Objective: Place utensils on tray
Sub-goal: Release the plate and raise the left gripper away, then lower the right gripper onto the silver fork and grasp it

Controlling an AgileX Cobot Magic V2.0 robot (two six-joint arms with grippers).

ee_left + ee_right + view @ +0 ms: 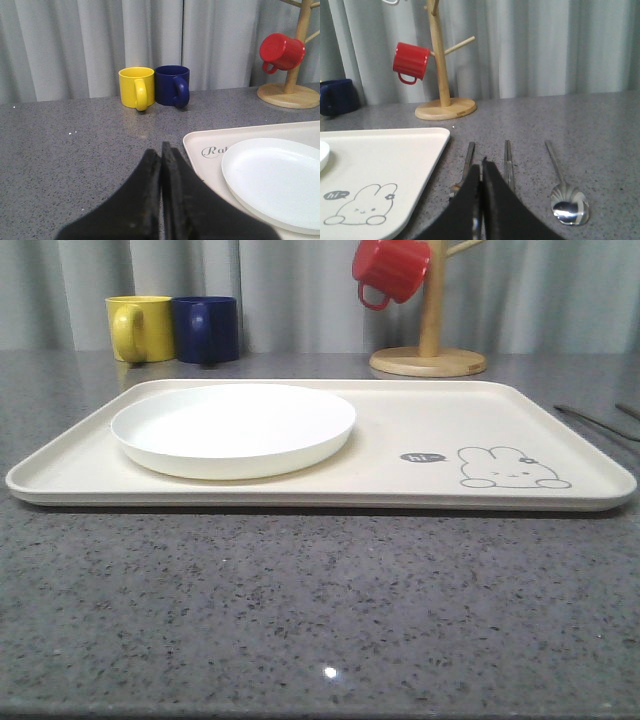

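All 3 slim silver utensils, fork (pixel 464 170), knife (pixel 508 162) and spoon (pixel 566 194), lie on the grey desk (pixel 320 610) at the cream rabbit tray's (pixel 420 430) 3 o'clock, untouched, since both grippers, left (pixel 161 150) and right (pixel 481 167), have fingers pressed together.

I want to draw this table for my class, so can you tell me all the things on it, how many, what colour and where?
tray: 1, cream with a grey rabbit drawing, middle of the table
plate: 1, white, on the tray's left part
yellow mug: 1, yellow, back left, next to the blue mug
blue mug: 1, dark blue, back left
red mug: 1, red, hanging on the mug tree
mug tree: 1, light wood, behind the tray
fork: 1, silver, on the table right of the tray
knife: 1, silver, right of the fork
spoon: 1, silver, rightmost
table: 1, grey speckled
curtain: grey, behind everything
left hand: 1, black, shut
right hand: 1, black, shut
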